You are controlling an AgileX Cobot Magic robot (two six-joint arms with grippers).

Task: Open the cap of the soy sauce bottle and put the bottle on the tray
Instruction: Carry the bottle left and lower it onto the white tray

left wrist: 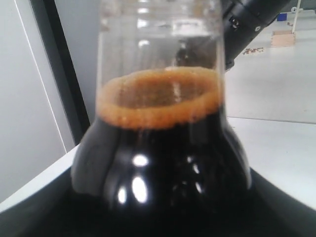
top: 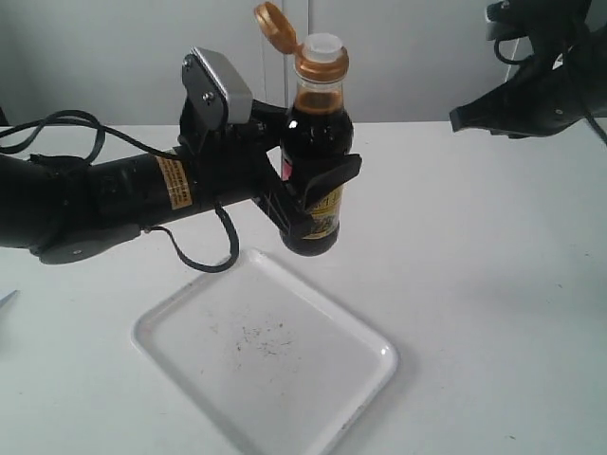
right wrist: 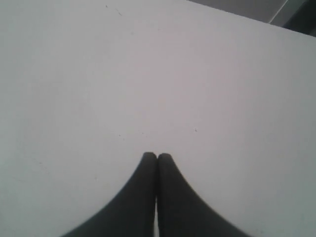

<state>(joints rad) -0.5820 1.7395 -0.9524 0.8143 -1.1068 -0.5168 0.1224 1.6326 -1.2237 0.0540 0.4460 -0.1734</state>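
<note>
The soy sauce bottle point(top: 316, 142) hangs upright in the air above the far edge of the tray point(top: 190, 332), with my left gripper point(top: 318, 190) shut round its body. Its copper-orange cap point(top: 274, 25) is flipped open and back on its hinge, baring the white spout point(top: 322, 44). The left wrist view is filled by the bottle point(left wrist: 158, 148), dark liquid with a foamy brown ring; the fingers are dark blurs on both sides of it there. My right gripper point(top: 460, 118) is raised at the far right, away from the bottle, and its fingertips point(right wrist: 157, 157) are pressed together on nothing.
A black cable point(top: 57, 123) loops behind the left arm. The white table point(top: 493, 284) spreads round the tray. A grey wall stands behind.
</note>
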